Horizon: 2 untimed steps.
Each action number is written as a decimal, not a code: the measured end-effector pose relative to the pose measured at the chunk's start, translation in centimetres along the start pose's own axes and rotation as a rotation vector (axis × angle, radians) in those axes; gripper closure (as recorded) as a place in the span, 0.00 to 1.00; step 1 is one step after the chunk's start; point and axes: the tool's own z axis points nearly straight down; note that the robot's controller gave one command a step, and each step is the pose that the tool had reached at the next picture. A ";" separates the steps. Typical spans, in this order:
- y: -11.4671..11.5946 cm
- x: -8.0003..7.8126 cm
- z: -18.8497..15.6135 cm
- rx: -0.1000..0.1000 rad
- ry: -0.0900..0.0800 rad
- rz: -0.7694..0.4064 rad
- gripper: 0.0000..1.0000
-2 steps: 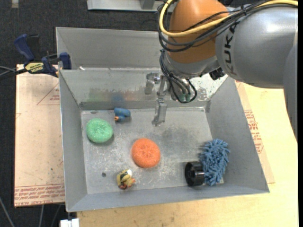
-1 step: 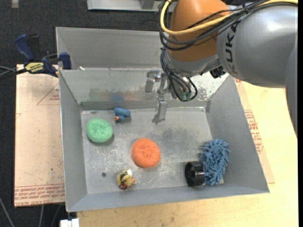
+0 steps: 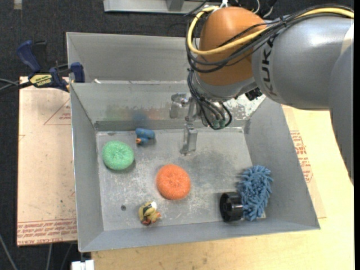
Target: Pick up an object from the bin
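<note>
The orange, round, fibrous scouring pad (image 3: 173, 181) lies flat on the grey metal bin (image 3: 270, 151) floor, near the fingers (image 3: 188, 142), toward the camera, not touching. The fingers are pressed together, empty.

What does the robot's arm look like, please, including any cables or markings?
The arm is thick, rounded and silver-grey, with black KUKA lettering. An orange dome caps the wrist, looped by yellow and black cables. Below is a slim grey metal tool.

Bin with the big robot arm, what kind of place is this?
Probably a robot lab: a KUKA arm hangs over a metal bin holding an orange scrub pad and a yellow toy.
</note>
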 end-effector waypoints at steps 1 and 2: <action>1.5 2.6 6.2 0.000 0.004 -0.105 0.00; 0.9 4.2 9.4 -0.003 0.004 -0.243 0.00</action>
